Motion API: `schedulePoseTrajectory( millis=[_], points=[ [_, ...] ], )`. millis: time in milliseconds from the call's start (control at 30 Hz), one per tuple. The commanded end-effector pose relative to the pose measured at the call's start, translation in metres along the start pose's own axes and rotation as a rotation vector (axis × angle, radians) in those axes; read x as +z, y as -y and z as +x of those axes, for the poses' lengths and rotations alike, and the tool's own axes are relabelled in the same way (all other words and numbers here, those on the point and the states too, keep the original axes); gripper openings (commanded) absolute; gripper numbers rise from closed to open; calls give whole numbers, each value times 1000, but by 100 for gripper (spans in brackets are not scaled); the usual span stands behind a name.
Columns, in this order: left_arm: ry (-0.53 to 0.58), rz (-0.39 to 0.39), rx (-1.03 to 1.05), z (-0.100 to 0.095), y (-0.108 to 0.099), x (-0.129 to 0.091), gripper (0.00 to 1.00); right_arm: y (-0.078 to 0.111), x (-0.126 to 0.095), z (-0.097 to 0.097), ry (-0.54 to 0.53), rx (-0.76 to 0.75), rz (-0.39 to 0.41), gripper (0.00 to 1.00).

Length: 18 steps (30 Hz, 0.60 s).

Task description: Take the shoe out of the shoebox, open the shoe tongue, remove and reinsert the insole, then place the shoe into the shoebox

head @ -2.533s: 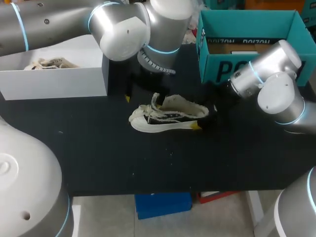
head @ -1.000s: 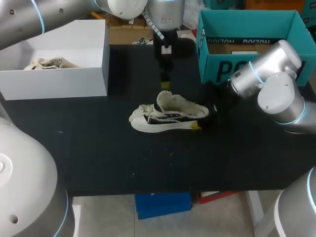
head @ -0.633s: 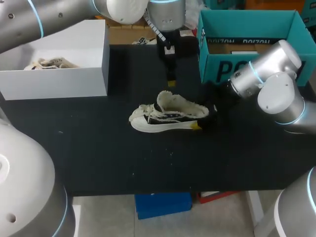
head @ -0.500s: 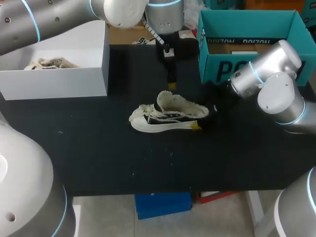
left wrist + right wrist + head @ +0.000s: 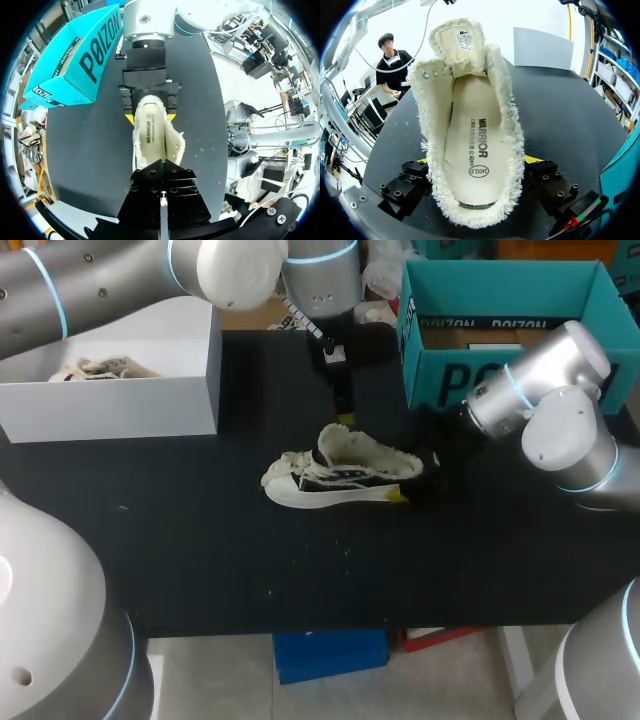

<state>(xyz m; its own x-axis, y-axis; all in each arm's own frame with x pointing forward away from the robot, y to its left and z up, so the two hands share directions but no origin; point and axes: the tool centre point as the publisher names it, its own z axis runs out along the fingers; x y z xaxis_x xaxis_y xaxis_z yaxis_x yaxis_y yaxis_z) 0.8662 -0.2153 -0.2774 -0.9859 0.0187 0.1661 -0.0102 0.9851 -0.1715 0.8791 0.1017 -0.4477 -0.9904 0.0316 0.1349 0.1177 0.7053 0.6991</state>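
Observation:
A cream canvas shoe [image 5: 340,476] with frayed edges stands upright mid-table, toe to the left. My right gripper [image 5: 412,478] is shut on its heel, one finger on each side; in the right wrist view the gripper [image 5: 479,161] frames the heel, the tongue [image 5: 460,42] is folded up and the printed insole [image 5: 472,145] lies flat inside. My left gripper [image 5: 344,418] hangs shut and empty just behind the shoe, over the tongue end. In the left wrist view the shut left gripper [image 5: 161,197] points at the shoe [image 5: 152,135], with my right gripper [image 5: 149,118] on the heel beyond it. The teal shoebox [image 5: 500,375] stands open at the back right.
A white open box [image 5: 110,405] at the back left holds a second cream shoe [image 5: 95,369]. The teal shoebox [image 5: 75,60] stands close behind my right arm. Dark tabletop [image 5: 300,570] runs bare in front of the shoe to the near edge.
My left arm has moved up and across; in the last second its shut gripper only shifted slightly behind the tongue. The shoe and the right gripper have stayed still.

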Motion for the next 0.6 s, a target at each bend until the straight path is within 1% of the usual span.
schedulePoseTrajectory(
  millis=[33, 233, 400, 600],
  points=[
    [-1, 13, 19, -2, 1, 4, 0, 4, 3, -1, 0, 2, 3, 0],
    [-8, 3, 40, -4, 6, 12, 0, 4, 3, -1, 0, 2, 3, 0],
    [-26, -21, 50, -6, 11, 23, 0, 4, 3, -1, 0, 2, 3, 0],
    [-48, -30, 48, -8, 14, 36, 0, 4, 3, -1, 0, 2, 3, 0]
  ],
)
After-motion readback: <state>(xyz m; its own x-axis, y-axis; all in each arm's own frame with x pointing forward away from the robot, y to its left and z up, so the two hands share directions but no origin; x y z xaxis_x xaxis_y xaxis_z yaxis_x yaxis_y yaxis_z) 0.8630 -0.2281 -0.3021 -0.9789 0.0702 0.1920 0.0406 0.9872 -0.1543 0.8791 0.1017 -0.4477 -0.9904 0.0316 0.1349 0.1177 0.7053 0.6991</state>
